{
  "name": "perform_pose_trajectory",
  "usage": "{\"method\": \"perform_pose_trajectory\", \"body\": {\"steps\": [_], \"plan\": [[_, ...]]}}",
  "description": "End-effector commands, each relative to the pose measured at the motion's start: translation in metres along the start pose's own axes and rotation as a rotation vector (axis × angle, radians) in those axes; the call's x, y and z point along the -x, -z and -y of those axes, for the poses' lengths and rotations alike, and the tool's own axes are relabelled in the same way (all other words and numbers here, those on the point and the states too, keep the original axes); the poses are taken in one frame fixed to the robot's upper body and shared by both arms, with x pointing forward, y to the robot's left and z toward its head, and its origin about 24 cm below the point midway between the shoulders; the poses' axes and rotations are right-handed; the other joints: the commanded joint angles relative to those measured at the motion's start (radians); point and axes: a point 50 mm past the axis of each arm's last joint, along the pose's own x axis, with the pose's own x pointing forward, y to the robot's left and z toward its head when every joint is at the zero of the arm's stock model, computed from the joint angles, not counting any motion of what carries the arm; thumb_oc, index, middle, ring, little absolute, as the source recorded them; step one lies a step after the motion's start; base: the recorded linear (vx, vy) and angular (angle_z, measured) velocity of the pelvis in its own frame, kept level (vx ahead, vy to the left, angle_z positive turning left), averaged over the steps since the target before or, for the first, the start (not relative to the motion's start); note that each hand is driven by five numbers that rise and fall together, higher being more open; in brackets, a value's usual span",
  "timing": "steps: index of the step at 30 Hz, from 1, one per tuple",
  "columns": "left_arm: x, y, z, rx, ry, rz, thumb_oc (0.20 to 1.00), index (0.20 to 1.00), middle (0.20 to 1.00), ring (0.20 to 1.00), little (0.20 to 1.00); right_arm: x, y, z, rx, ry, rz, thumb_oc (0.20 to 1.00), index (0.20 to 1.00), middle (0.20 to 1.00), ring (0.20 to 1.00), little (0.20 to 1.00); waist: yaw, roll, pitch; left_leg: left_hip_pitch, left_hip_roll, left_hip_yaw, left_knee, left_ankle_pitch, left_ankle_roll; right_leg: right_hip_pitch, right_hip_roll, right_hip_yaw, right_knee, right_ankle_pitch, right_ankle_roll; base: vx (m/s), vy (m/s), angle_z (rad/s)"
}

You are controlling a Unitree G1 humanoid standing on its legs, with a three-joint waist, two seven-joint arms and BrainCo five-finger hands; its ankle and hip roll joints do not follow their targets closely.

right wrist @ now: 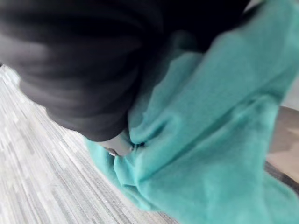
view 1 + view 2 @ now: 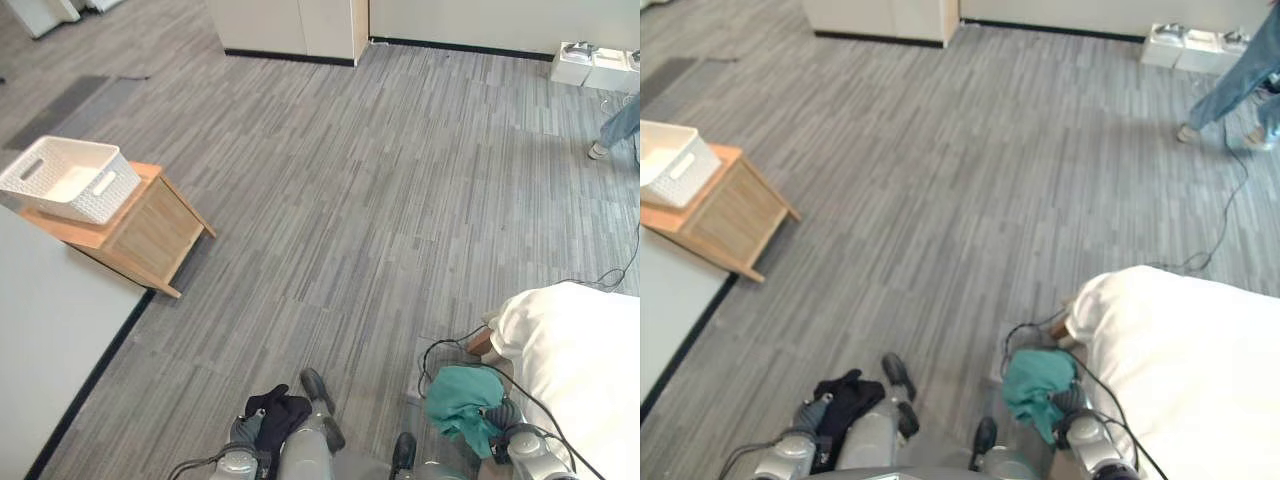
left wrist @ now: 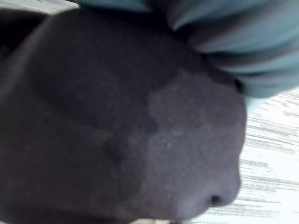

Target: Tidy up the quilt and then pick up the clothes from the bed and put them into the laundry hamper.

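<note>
Far off to the front-left sits the white hamper [image 2: 68, 178]; left hand [image 2: 243, 432] clutches dark clothing [image 2: 279, 412], right hand [image 2: 503, 420] grips the teal garment [image 2: 458, 401].

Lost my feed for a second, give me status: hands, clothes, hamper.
Left hand wrapped in black garment. Right hand gripping teal garment. White hamper on wooden stand, far left. Person far right.
</note>
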Motion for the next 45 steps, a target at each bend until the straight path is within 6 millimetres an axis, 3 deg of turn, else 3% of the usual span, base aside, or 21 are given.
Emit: {"method": "perform_pose_trajectory", "body": {"steps": [1,3,4,6,10,12,13,15,16,17,19,21,26,29,31,32,35,37,41,42,45], "plan": [[0.000,0.000,-0.008,-0.065,-0.018,0.012,0.200,0.200,0.200,0.200,0.200,0.000,-0.014,0.004,0.046,0.013,0.086,0.200,0.200,0.200,0.200,0.200,0.048,-0.062,-0.050,-0.002,-0.081,-0.122,0.126,0.009,0.059,0.200,-0.149,-0.063,0.189,-0.077,0.204,0.63,0.203,-0.18],[0.000,0.001,-0.009,-0.089,-0.020,0.006,0.200,0.200,0.200,0.200,0.200,0.000,-0.010,0.001,0.040,0.004,0.068,0.200,0.200,0.200,0.200,0.200,0.050,-0.084,-0.041,0.015,-0.114,-0.128,0.138,-0.016,0.087,0.157,-0.195,-0.063,0.344,0.030,0.257,0.54,0.222,-0.49],[-0.001,0.000,-0.010,-0.115,-0.023,0.004,0.200,0.200,0.200,0.200,0.200,0.000,-0.007,-0.004,0.042,-0.010,0.052,0.200,0.200,0.200,0.200,0.200,0.028,-0.086,-0.018,0.096,-0.154,-0.147,0.127,-0.066,0.132,0.058,-0.237,-0.017,0.625,0.204,0.276,0.64,0.293,-0.24],[-0.004,-0.007,-0.011,-0.119,-0.042,0.018,0.200,0.200,0.200,0.200,0.200,-0.001,-0.014,-0.004,0.044,-0.007,0.068,0.200,0.200,0.200,0.200,0.200,-0.014,-0.053,0.011,0.218,-0.189,-0.200,0.031,-0.088,0.156,-0.134,-0.248,0.031,0.819,0.155,0.258,0.75,0.256,0.55],[-0.006,-0.030,-0.006,-0.133,-0.042,0.096,0.200,0.200,0.200,0.200,0.200,0.000,-0.016,-0.003,0.020,-0.003,0.079,0.200,0.200,0.200,0.200,0.200,-0.070,-0.029,0.052,0.349,-0.197,-0.310,-0.009,-0.122,0.130,-0.281,-0.209,0.047,0.496,0.060,0.189,0.62,-0.109,0.98],[-0.007,-0.036,-0.006,-0.131,-0.042,0.114,0.200,0.200,0.200,0.200,0.200,0.000,-0.016,-0.002,0.010,0.000,0.080,0.200,0.200,0.200,0.200,0.200,-0.086,-0.034,0.058,0.381,-0.194,-0.350,-0.010,-0.147,0.109,-0.269,-0.207,0.055,0.257,0.075,0.193,0.61,-0.245,1.70],[-0.008,-0.042,-0.005,-0.135,-0.045,0.136,0.200,0.200,0.200,0.200,0.200,0.000,-0.013,-0.001,0.003,0.007,0.070,0.200,0.200,0.200,0.200,0.200,-0.120,-0.043,0.049,0.436,-0.195,-0.427,-0.010,-0.206,0.087,-0.308,-0.200,0.197,0.027,0.139,0.233,1.00,-0.308,1.54],[-0.008,-0.040,-0.003,-0.131,-0.038,0.132,0.200,0.200,0.200,0.200,0.200,0.002,-0.014,-0.003,0.023,-0.011,0.080,0.200,0.200,0.200,0.200,0.200,-0.127,-0.058,0.034,0.506,-0.204,-0.475,0.002,-0.256,0.086,-0.316,-0.191,0.251,0.019,0.166,0.259,0.96,-0.338,1.77],[-0.006,-0.030,-0.001,-0.118,-0.038,0.105,0.200,0.200,0.200,0.200,0.200,0.001,-0.019,-0.005,0.049,-0.024,0.108,0.200,0.200,0.200,0.200,0.200,-0.125,-0.056,0.031,0.484,-0.154,-0.496,0.253,-0.220,0.068,-0.283,-0.181,0.233,0.106,0.165,0.223,0.44,-0.244,1.42],[-0.006,-0.030,-0.002,-0.117,-0.039,0.105,0.200,0.200,0.200,0.200,0.200,0.001,-0.020,-0.005,0.049,-0.024,0.109,0.200,0.200,0.200,0.200,0.200,-0.127,-0.058,0.028,0.479,-0.155,-0.497,0.254,-0.218,0.068,-0.287,-0.183,0.233,0.106,0.166,0.223,0.62,-0.428,1.30],[-0.005,-0.028,-0.003,-0.088,-0.034,0.101,0.200,0.200,0.200,0.200,0.200,0.000,-0.022,0.004,0.061,-0.006,0.119,0.200,0.200,0.200,0.200,0.200,-0.106,-0.065,0.050,0.311,-0.055,-0.513,0.727,-0.074,0.061,-0.221,-0.167,0.195,0.146,0.144,0.126,0.40,-0.481,1.11],[-0.005,-0.031,-0.005,-0.060,-0.042,0.116,0.200,0.200,0.200,0.200,0.200,-0.002,-0.032,0.017,0.034,0.034,0.155,0.200,0.200,0.200,0.200,0.200,-0.067,-0.058,0.090,0.109,0.013,-0.523,1.064,-0.108,0.066,-0.118,-0.139,0.109,0.119,0.083,0.069,0.51,-0.443,0.75],[-0.004,-0.025,0.001,-0.075,-0.022,0.097,0.200,0.200,0.200,0.200,0.200,-0.004,-0.038,0.017,0.056,0.018,0.169,0.200,0.200,0.200,0.200,0.200,-0.001,-0.060,0.063,0.002,0.041,-0.238,0.751,-0.148,0.023,0.082,-0.133,-0.006,0.012,-0.021,0.096,0.58,-0.092,0.28],[-0.001,-0.007,0.001,-0.120,-0.024,0.036,0.200,0.200,0.200,0.200,0.200,-0.003,-0.020,0.017,0.115,0.034,0.114,0.200,0.200,0.200,0.200,0.200,0.003,-0.054,0.005,0.033,0.058,0.005,0.251,-0.052,0.015,0.182,-0.132,-0.114,0.036,-0.078,0.152,0.75,0.142,0.59],[0.000,0.000,-0.003,-0.116,-0.034,0.016,0.200,0.200,0.200,0.200,0.200,-0.002,-0.015,0.009,0.119,-0.003,0.107,0.200,0.200,0.200,0.200,0.200,0.002,-0.063,-0.017,0.107,-0.020,-0.047,0.181,-0.060,0.053,0.163,-0.156,-0.120,0.198,-0.030,0.196,0.93,0.240,0.79],[-0.001,-0.001,-0.003,-0.119,-0.036,0.013,0.200,0.200,0.200,0.200,0.200,-0.001,-0.014,0.002,0.084,-0.013,0.093,0.200,0.200,0.200,0.200,0.200,-0.012,-0.069,-0.005,0.159,-0.069,-0.042,0.177,-0.103,0.101,0.087,-0.216,-0.127,0.487,0.062,0.242,0.61,0.273,0.36],[-0.003,-0.007,-0.008,-0.141,-0.055,0.026,0.200,0.200,0.200,0.200,0.200,-0.001,-0.021,0.000,0.058,-0.010,0.121,0.200,0.200,0.200,0.200,0.200,-0.034,-0.069,0.017,0.237,-0.112,-0.042,0.140,-0.156,0.147,-0.035,-0.315,-0.116,0.763,0.200,0.276,0.45,0.180,0.60],[-0.004,-0.012,-0.011,-0.153,-0.068,0.042,0.200,0.200,0.200,0.200,0.200,-0.001,-0.024,-0.001,0.035,-0.009,0.124,0.200,0.200,0.200,0.200,0.200,-0.054,-0.048,0.031,0.304,-0.123,-0.082,0.098,-0.171,0.152,-0.142,-0.369,-0.116,0.855,0.177,0.262,0.50,0.035,0.71],[-0.005,-0.023,-0.010,-0.165,-0.070,0.083,0.200,0.200,0.200,0.200,0.200,0.000,-0.024,0.000,0.028,-0.004,0.129,0.200,0.200,0.200,0.200,0.200,-0.090,-0.030,0.044,0.387,-0.131,-0.163,0.056,-0.178,0.116,-0.232,-0.341,-0.112,0.632,0.080,0.222,0.45,-0.210,0.88],[-0.006,-0.028,-0.010,-0.185,-0.073,0.106,0.200,0.200,0.200,0.200,0.200,-0.001,-0.024,0.003,0.032,0.008,0.122,0.200,0.200,0.200,0.200,0.200,-0.103,-0.031,0.038,0.422,-0.118,-0.201,0.045,-0.187,0.069,-0.240,-0.341,-0.088,0.269,0.081,0.221,0.76,-0.497,1.15],[-0.007,-0.031,-0.009,-0.195,-0.078,0.112,0.200,0.200,0.200,0.200,0.200,-0.001,-0.019,0.002,0.037,0.007,0.100,0.200,0.200,0.200,0.200,0.200,-0.146,-0.034,0.026,0.481,-0.107,-0.282,0.018,-0.198,0.040,-0.284,-0.329,0.148,0.045,0.182,0.250,0.66,-0.433,0.98]]}}
